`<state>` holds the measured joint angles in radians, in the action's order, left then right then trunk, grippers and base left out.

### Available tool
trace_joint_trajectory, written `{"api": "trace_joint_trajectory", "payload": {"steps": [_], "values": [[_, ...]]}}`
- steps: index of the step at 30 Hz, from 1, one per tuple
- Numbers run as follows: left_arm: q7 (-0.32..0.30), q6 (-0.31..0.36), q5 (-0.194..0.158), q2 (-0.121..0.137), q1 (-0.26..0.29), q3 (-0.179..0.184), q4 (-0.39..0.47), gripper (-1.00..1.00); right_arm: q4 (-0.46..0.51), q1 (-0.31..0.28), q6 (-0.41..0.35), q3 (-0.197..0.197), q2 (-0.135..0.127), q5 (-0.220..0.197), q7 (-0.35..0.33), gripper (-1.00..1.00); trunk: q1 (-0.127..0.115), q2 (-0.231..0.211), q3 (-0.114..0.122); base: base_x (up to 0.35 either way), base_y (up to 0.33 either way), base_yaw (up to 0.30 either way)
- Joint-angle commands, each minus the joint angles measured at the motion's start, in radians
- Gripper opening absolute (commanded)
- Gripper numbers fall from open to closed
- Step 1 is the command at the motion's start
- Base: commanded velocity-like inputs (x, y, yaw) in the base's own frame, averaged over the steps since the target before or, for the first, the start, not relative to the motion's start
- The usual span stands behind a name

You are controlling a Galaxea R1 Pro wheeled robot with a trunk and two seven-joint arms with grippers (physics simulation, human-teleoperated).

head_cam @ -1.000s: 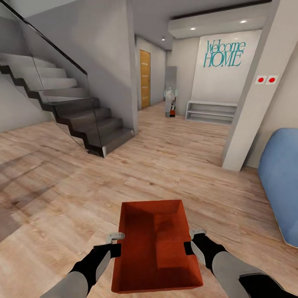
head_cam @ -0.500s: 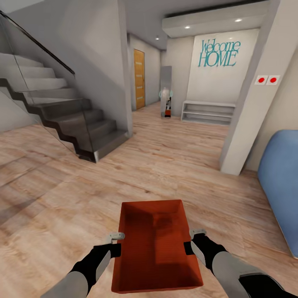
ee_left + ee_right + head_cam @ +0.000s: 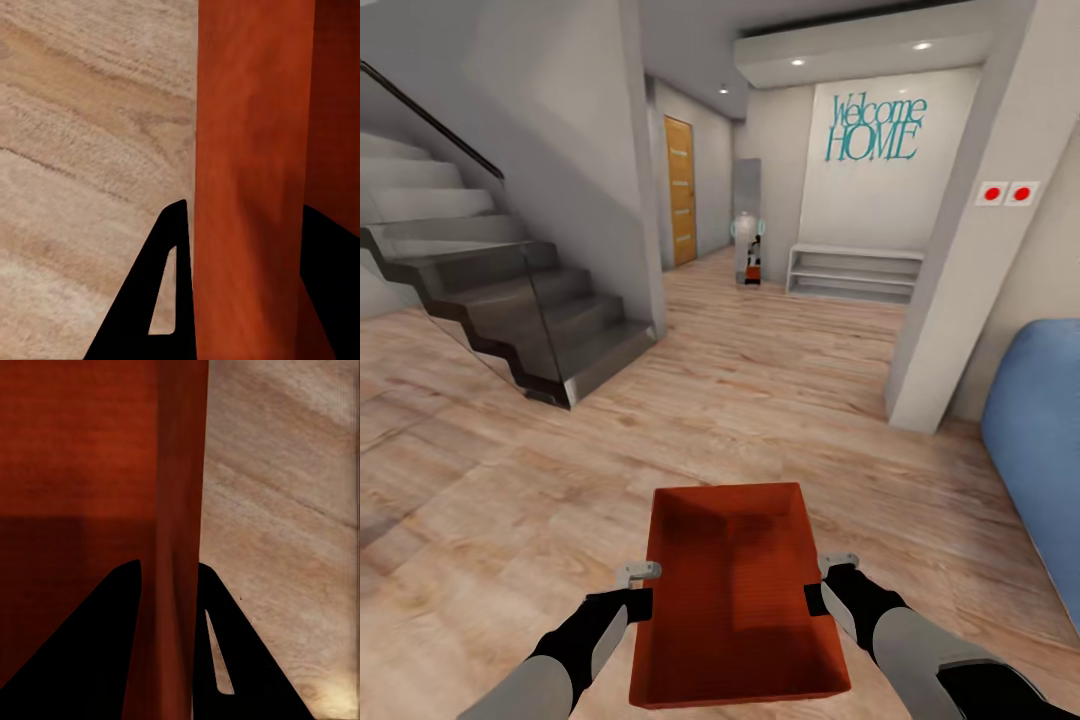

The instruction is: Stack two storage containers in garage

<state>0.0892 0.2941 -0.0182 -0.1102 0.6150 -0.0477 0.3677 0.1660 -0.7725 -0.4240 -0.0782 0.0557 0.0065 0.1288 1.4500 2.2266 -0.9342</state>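
Evidently mid-carry: left gripper (image 3: 643, 588) pinches the storage container's (image 3: 735, 590) left wall, right gripper (image 3: 822, 583) its right wall, holding it above the living room's wood-plank floor (image 3: 760, 390). Next comes steady driving toward the garage, grip kept level.

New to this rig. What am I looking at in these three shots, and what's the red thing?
It is a simulated wheeled robot with two arms, steered by a person. The wide picture comes from its head camera, looking forward and down over both arms. The other two come from cameras near each end effector, looking along its two fingers.

The red thing is a red-orange open-topped shallow plastic bin, carried in front of the robot above the light wood-plank floor. The left end effector is clamped on one side wall, and the right end effector on the opposite wall. In each wrist picture the dark fingers straddle the red wall.

Ahead are a grey staircase, a wooden door and a blue sofa.
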Motion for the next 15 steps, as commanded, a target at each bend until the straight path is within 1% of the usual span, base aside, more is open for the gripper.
{"api": "trace_joint_trajectory", "payload": {"steps": [1, 15], "values": [[0.004, 0.007, 0.008, 0.000, 0.000, -0.006, 0.002, -1.00, 0.003, -0.001, -0.009, 0.003, -0.001, 0.017, 0.003, -1.00, 0.000, 0.000, -0.001, 0.348, 0.000, -0.033], [0.004, 0.007, 0.008, 0.000, 0.000, -0.006, 0.002, -1.00, 0.003, -0.001, -0.009, 0.003, -0.001, 0.017, 0.002, -1.00, 0.000, 0.000, -0.001, 0.348, 0.000, -0.006]]}}
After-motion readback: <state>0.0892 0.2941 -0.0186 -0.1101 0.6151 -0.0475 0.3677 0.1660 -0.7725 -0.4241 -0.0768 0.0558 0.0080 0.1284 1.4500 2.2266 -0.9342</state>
